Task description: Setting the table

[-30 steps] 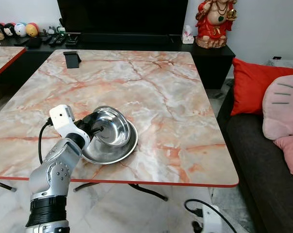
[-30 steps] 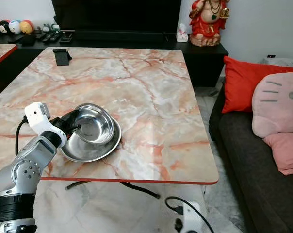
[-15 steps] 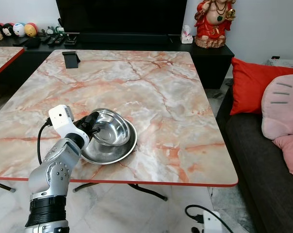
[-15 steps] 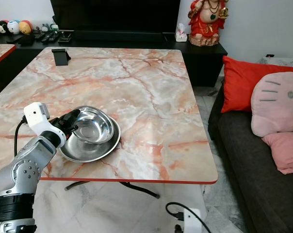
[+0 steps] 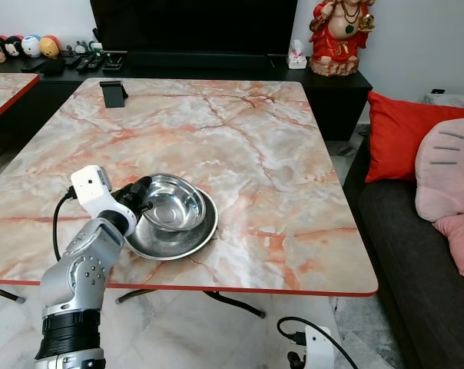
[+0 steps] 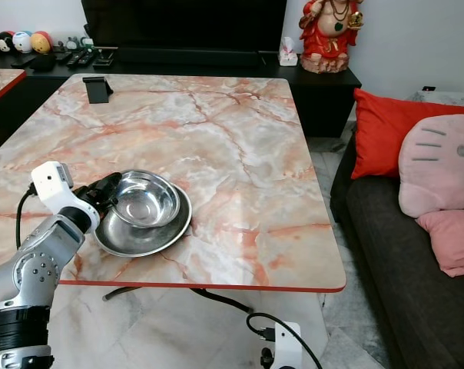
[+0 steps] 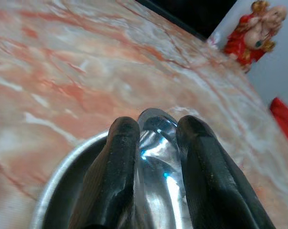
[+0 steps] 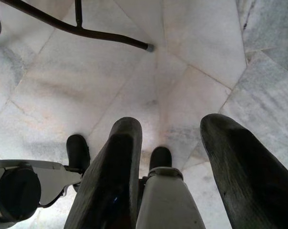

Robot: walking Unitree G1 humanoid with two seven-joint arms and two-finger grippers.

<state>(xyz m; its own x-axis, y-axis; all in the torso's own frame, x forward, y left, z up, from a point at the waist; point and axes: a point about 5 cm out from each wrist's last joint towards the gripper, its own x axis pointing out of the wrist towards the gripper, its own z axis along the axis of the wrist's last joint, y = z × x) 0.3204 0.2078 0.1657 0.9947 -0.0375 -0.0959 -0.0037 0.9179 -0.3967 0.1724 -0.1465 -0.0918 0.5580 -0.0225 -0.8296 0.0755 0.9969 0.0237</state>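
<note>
A small steel bowl (image 5: 174, 209) rests inside a wider steel plate (image 5: 187, 244) near the front left of the marble table (image 5: 240, 138). My left gripper (image 5: 142, 201) reaches in from the left and is shut on the bowl's near rim. In the left wrist view one finger (image 7: 118, 157) is on each side of the shiny bowl rim (image 7: 156, 119), with the plate's edge (image 7: 58, 186) below. My right gripper (image 8: 173, 123) hangs beside my body, open, over the pale floor tiles.
A black phone stand (image 5: 113, 94) sits at the table's far left corner. A dark sofa with a red cushion (image 5: 405, 134) and pink cushion (image 5: 447, 165) lines the right side. A red statue (image 5: 339, 34) stands on the back cabinet. The white housing of my right wrist is above the floor.
The left arm has drawn back a little to the left, and the bowl has gone from tilted up to lying flatter in the plate.
</note>
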